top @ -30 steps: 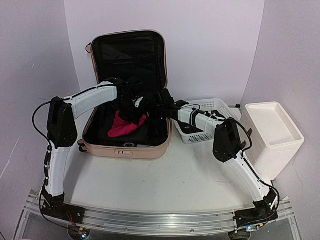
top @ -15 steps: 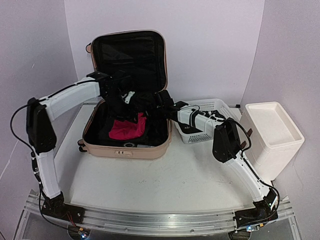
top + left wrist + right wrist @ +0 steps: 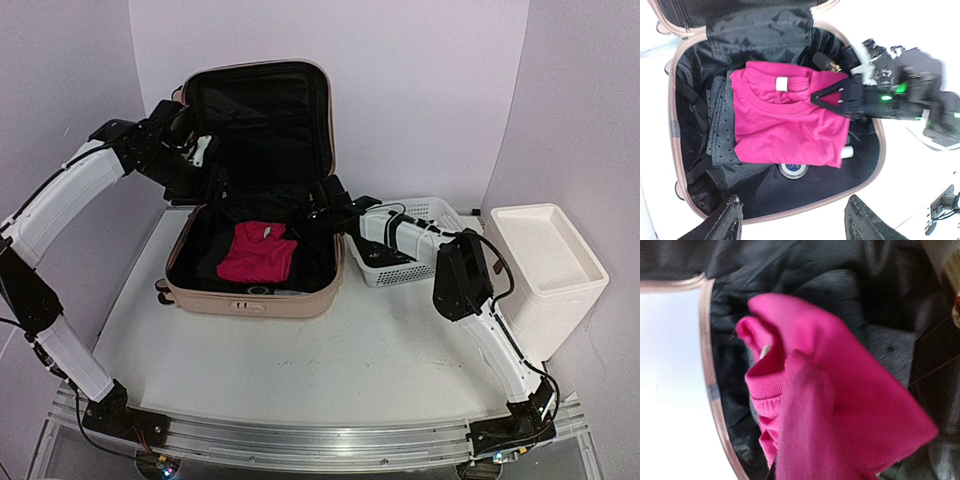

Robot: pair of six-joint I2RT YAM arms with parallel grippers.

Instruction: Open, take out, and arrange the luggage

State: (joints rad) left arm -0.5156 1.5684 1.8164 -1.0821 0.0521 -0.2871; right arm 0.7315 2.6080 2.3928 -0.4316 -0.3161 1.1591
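Note:
The pale pink luggage (image 3: pixel 250 300) lies open on the table with its lid standing upright at the back. A folded pink shirt (image 3: pixel 258 252) lies on top of a grey dotted garment (image 3: pixel 720 125) inside the black lining. My right gripper (image 3: pixel 313 214) reaches in from the right and is shut on the shirt's edge near the collar. In the right wrist view the pink shirt (image 3: pixel 840 390) drapes over the fingers and hides them. My left gripper (image 3: pixel 792 220) hangs open and empty high above the suitcase's left rear corner (image 3: pixel 200 160).
A round tin with a blue label (image 3: pixel 793 169) and a white tube (image 3: pixel 847 151) lie in the suitcase beside the shirt. A white mesh basket (image 3: pixel 420 215) stands right of the suitcase. A white plastic cabinet (image 3: pixel 545 270) stands at the far right.
My left gripper opened and rose up and to the left, out of the suitcase. The pink shirt now lies flat and uncovered. My right gripper closed on the shirt's edge.

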